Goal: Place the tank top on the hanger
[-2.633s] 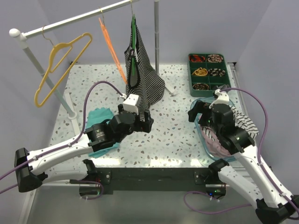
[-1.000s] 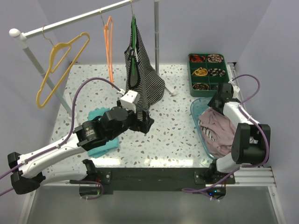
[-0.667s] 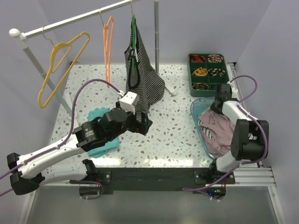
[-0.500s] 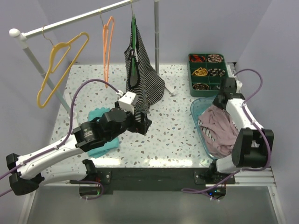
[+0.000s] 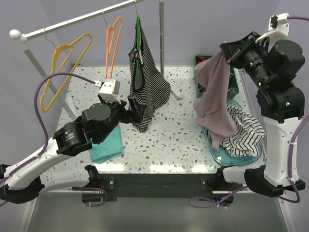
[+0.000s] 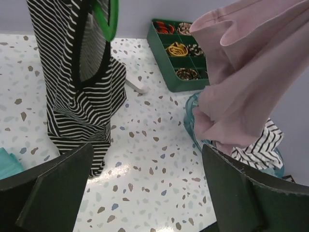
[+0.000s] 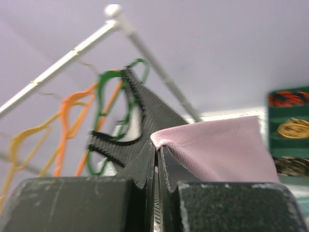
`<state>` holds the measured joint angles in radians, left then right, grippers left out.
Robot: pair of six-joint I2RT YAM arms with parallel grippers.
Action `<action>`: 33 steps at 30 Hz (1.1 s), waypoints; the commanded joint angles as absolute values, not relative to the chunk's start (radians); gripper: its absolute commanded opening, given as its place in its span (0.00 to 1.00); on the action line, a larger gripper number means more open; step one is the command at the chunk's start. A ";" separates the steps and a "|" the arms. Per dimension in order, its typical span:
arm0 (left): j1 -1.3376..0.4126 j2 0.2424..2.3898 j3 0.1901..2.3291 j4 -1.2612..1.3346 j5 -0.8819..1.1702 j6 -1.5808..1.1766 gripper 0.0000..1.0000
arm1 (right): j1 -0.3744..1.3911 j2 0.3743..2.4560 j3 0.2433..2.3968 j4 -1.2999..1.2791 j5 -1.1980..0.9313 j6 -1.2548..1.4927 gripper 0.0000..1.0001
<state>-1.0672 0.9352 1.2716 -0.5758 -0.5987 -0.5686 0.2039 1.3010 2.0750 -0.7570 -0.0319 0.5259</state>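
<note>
The mauve-pink tank top [image 5: 215,99] hangs in the air above the blue bin, pinched at one edge by my right gripper [image 5: 226,52], which is raised high at the right. In the right wrist view the jaws [image 7: 157,147] are shut on a fold of the tank top [image 7: 222,147]. The orange hanger [image 5: 112,44] hangs by its hook on the rail at the back left, empty; it also shows in the right wrist view [image 7: 67,130]. My left gripper [image 5: 131,107] is open and empty beside the striped top, facing the tank top [image 6: 241,87]; its fingers [image 6: 55,191] stand wide apart.
A black-and-white striped top [image 5: 145,84] hangs on a green hanger. A yellow hanger [image 5: 63,67] hangs on the rail [image 5: 72,20]. A clear blue bin [image 5: 227,155] holds striped cloth [image 5: 246,131]. A green compartment tray [image 6: 178,53] sits behind it, teal cloth [image 5: 107,145] at left.
My right gripper shut on the tank top in the bin and lifted it high. The left arm pulled back and rose. The orange hanger swung slightly.
</note>
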 commanded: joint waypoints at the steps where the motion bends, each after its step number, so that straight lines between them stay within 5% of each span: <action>1: -1.066 0.905 1.341 -0.607 -0.715 -0.600 1.00 | 0.331 1.399 2.224 -0.789 -0.163 0.600 0.00; 11: -1.066 0.896 1.342 -0.650 -0.790 -0.630 1.00 | 0.839 1.244 1.596 -0.494 -0.014 0.631 0.03; 14: -1.066 0.913 1.339 -0.666 -0.796 -0.641 1.00 | 0.905 1.191 1.430 -0.512 0.125 0.609 0.67; 17: -1.066 0.928 1.325 -0.664 -0.792 -0.644 1.00 | 0.902 1.105 1.240 -0.537 0.338 0.603 0.92; 19: -1.066 0.943 1.316 -0.658 -0.773 -0.643 1.00 | 0.881 1.057 1.198 -0.635 0.511 0.600 0.95; 25: -1.062 1.011 1.273 -0.595 -0.669 -0.611 1.00 | 0.543 0.980 1.011 -0.678 0.472 0.549 0.95; 33: -1.051 1.095 1.255 -0.557 -0.554 -0.600 1.00 | 0.279 1.098 0.910 -0.535 0.220 0.502 0.74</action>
